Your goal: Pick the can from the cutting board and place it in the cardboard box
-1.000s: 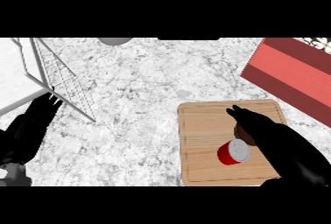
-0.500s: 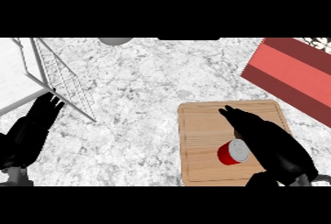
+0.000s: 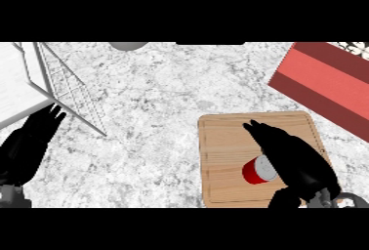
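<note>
A red can (image 3: 255, 172) with a silver top stands on the wooden cutting board (image 3: 223, 146) at the lower right. My right hand (image 3: 292, 156) lies over the board with fingers straight, its palm against the can's right side and partly hiding it. The fingers point up and left past the can. The red box (image 3: 324, 83) sits at the upper right, cut off by the view's edge. My left hand (image 3: 25, 146) rests open at the far left, fingers up.
A white wire dish rack (image 3: 61, 85) stands at the upper left, its corner leg reaching the marble counter (image 3: 158, 107). A grey round object (image 3: 128, 46) shows at the top edge.
My right hand has slid left and slightly down over the board, closing in on the can's right side. The left hand has stayed about where it was.
</note>
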Robot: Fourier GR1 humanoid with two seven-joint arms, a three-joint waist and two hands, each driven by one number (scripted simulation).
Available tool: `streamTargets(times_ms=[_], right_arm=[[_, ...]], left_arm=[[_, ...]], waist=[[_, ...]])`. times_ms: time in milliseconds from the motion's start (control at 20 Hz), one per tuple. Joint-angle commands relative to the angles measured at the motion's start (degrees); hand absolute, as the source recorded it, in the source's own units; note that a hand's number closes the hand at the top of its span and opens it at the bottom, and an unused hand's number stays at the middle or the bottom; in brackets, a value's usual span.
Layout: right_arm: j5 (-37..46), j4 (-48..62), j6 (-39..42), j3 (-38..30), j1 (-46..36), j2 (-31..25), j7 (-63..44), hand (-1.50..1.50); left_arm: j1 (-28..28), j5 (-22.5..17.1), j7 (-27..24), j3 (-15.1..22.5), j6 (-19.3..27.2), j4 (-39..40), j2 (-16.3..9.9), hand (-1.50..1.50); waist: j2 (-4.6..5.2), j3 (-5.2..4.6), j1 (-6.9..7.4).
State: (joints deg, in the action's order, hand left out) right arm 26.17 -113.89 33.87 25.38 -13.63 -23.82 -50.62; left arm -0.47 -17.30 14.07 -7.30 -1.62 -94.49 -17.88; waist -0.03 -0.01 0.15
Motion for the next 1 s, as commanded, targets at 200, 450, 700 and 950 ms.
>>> streamTargets(times_ms=[200, 450, 700, 950], right_arm=[[3.86, 2.88, 5.26, -0.83, 0.51, 3.07, -0.76, -1.50], [8.51, 5.39, 3.41, 0.59, 3.79, 5.35, 3.21, -1.50], [15.24, 10.62, -1.52, 2.61, 5.51, 6.68, 8.64, -1.50], [15.33, 6.73, 4.97, -0.43, 5.02, 9.69, 5.18, -1.50]], left_arm=[[-0.23, 3.61, 1.32, 1.14, 1.85, -1.54, 3.01, 0.00], [0.89, 2.36, 3.03, -0.01, -0.38, -3.61, 3.02, 0.00], [-4.77, 2.00, 2.20, -2.25, -1.83, 2.60, 2.04, 0.00], [-1.65, 3.81, 2.68, -1.85, -1.72, -0.35, 4.27, 0.00]], waist=[[-0.02, 0.01, -0.06], [-0.02, 0.02, -0.01], [0.06, 0.02, -0.15], [-0.01, 0.01, -0.11]])
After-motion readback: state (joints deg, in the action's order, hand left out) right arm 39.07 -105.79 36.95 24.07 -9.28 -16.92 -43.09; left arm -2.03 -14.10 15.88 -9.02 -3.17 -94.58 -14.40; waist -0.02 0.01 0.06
